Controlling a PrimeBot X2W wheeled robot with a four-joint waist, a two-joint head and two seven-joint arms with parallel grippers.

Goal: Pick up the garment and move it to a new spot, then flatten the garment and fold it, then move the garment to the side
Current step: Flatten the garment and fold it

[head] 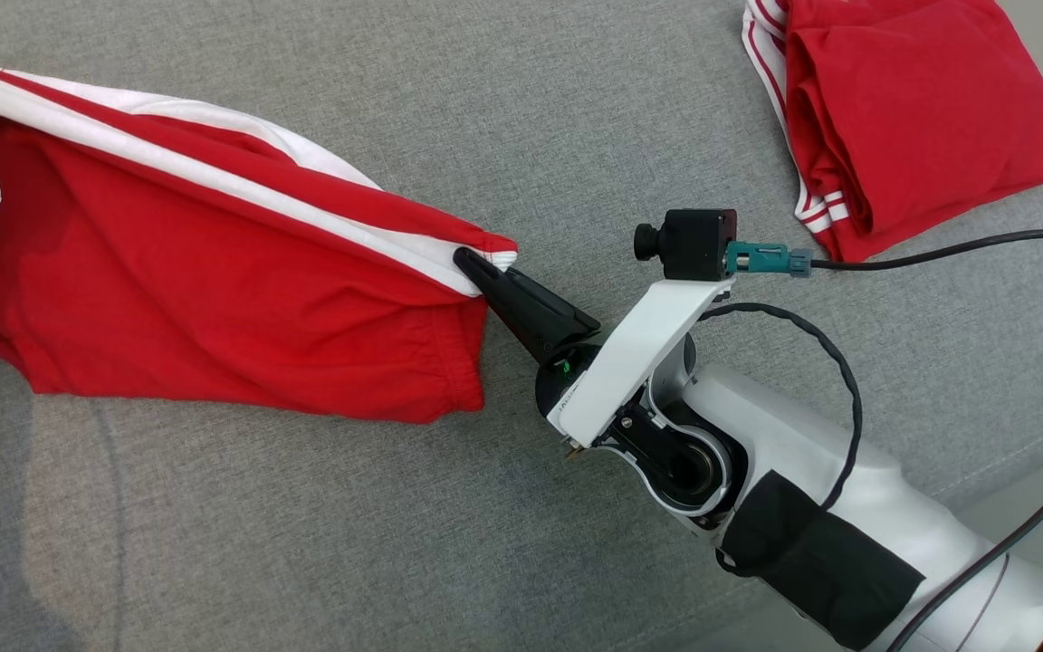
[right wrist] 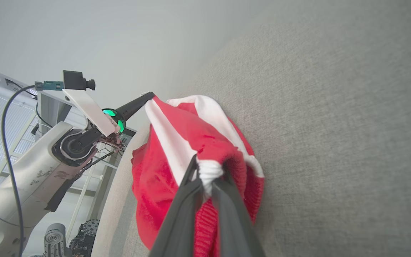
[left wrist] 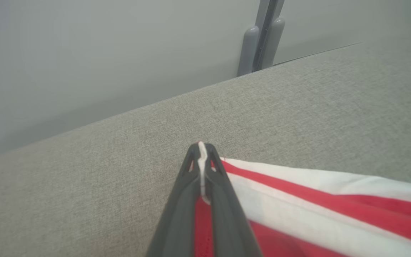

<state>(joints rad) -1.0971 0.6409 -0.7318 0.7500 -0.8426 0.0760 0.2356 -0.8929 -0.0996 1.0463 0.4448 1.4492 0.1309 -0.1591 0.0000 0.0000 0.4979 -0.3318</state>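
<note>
Red cloth with white side stripes is what both sets of jaws are clamped on, fwiw. The garment (head: 214,272) is laid out across the grey upholstery (head: 576,109), filling the 9 to 10 o'clock part of the head view. Its elastic waistband end sits near the middle of the frame.

The right gripper (head: 478,264) is brought in from about 4 o'clock. Its jaws are pressed together with nothing but fabric between them, and the white stripe at the waistband corner is pinched right at the tips. In the right wrist view a bunched bit of white and ribbed red is seen squeezed between the two dark fingers.

The left gripper (left wrist: 201,151) is closed down tight too. A thin sliver of white edge is trapped between its tips, and the rest of the cloth spreads off toward 4 o'clock in that view. The stripe is pulled fairly straight between the two grips.

A second red garment (head: 920,109), already folded, is parked at 1 o'clock in the head view, well apart from the first. A black cable (head: 938,244) is run out toward 3 o'clock from the wrist camera (head: 689,243).

As for writing, some small print can be made out on the white bracket (head: 630,353) beside the green light (head: 564,367), but it can't be read.
</note>
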